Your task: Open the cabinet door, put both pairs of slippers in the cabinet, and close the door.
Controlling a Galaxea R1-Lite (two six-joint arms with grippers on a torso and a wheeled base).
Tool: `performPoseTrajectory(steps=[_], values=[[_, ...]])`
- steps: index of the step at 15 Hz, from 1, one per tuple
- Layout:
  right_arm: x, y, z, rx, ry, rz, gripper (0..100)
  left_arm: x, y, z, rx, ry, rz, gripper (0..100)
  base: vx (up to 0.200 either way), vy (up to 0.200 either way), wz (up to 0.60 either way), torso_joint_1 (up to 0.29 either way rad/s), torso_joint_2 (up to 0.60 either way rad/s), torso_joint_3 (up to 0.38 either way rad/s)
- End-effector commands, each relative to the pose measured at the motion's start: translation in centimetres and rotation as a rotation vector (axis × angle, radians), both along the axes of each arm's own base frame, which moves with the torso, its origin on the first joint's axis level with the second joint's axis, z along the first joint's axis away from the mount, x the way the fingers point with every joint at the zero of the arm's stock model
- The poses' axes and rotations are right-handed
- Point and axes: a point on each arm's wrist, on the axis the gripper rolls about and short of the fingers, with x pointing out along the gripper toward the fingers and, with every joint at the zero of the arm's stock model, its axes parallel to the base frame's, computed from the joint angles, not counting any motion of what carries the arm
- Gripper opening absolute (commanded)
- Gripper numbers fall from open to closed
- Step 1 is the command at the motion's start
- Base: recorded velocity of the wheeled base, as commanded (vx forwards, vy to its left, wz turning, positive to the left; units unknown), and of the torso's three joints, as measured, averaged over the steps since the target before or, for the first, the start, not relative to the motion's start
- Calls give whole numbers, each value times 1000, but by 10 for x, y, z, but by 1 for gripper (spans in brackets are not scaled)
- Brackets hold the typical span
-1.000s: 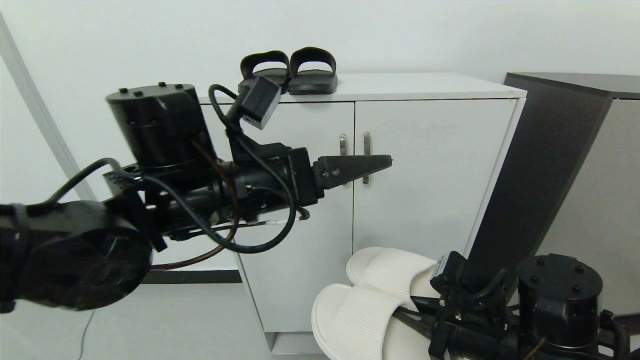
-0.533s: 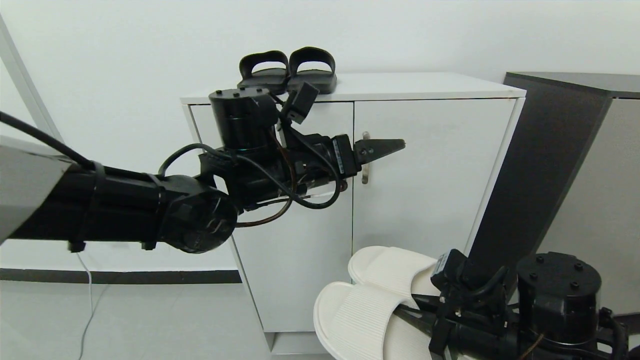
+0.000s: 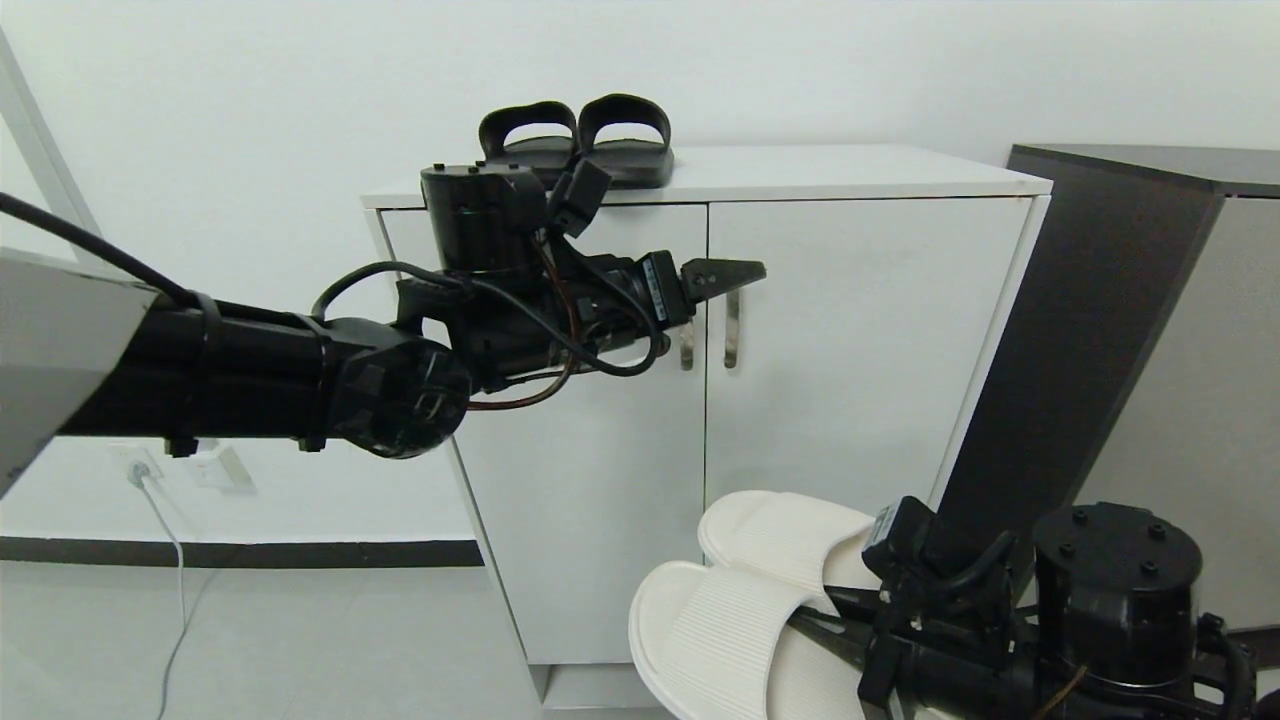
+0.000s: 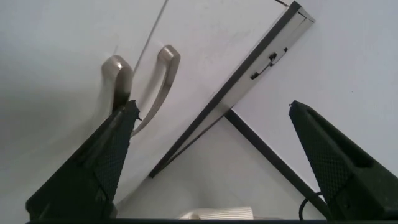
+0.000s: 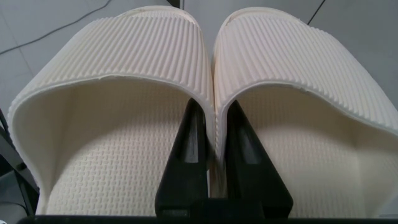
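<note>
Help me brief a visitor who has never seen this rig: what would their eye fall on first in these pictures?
First come the white slippers, low in front of the cabinet, pinched by their inner walls in the right gripper. Next is the left gripper, open, at the handles of the closed doors. Last are the black slippers, side by side on the cabinet's top.

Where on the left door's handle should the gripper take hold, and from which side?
Mid-length on the left door's handle, approached from the front with the open left gripper straddling it: it is a slim upright bowed bar with a gap behind.
</note>
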Motion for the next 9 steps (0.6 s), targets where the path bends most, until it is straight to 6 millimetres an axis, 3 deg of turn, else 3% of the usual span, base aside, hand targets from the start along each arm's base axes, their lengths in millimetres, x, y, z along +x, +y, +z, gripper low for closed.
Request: performPoseTrajectory(steps=[1, 5, 9], values=[[0, 0, -1, -4, 3, 1, 0, 2, -2, 1, -2, -4, 0, 100, 0, 0, 0, 0, 0, 0], [0, 0, -2, -5, 4, 1, 0, 7, -20, -1, -9, -14, 15, 100, 0, 0, 0, 0, 0, 0], [0, 0, -2, -5, 4, -1, 0, 12, -25, -6, 6, 11, 14, 100, 0, 0, 0, 0, 0, 0]])
